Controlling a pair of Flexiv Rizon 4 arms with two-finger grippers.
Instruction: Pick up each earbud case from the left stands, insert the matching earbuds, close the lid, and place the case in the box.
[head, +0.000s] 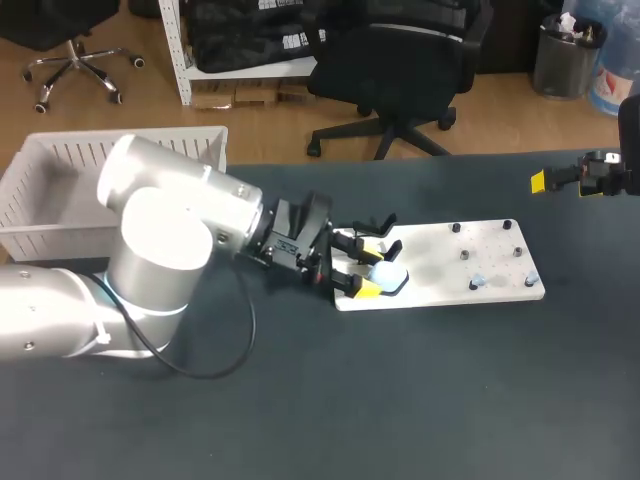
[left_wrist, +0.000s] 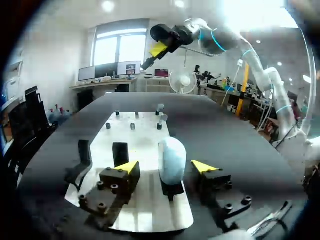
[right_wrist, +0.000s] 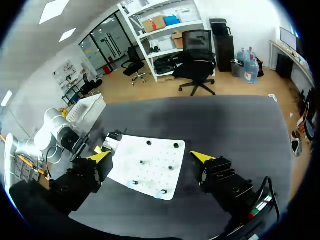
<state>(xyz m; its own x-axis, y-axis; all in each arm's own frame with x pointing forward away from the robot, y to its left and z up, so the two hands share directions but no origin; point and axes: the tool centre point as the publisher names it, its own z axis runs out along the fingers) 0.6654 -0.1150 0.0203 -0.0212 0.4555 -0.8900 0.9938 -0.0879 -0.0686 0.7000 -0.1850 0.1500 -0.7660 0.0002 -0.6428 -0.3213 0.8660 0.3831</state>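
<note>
A pale blue earbud case (left_wrist: 172, 159) stands upright on a black stand at the near end of the white board (left_wrist: 145, 135). My left gripper (left_wrist: 165, 167) is open and straddles the case, one yellow tip on each side with a small gap to each. In the head view the case (head: 389, 271) sits between the tips of the left gripper (head: 368, 269). Two empty black stands (left_wrist: 120, 152) are beside it. Small earbuds (head: 480, 282) rest among pegs at the board's far end. My right gripper (right_wrist: 152, 156) is open, empty and held high above the table's far right (head: 565, 181).
A white slatted box (head: 60, 180) stands at the table's back left, behind my left arm. The board (right_wrist: 150, 167) lies mid-table on the dark tabletop (head: 400, 400). Short black pegs (left_wrist: 132, 126) stick up from the board.
</note>
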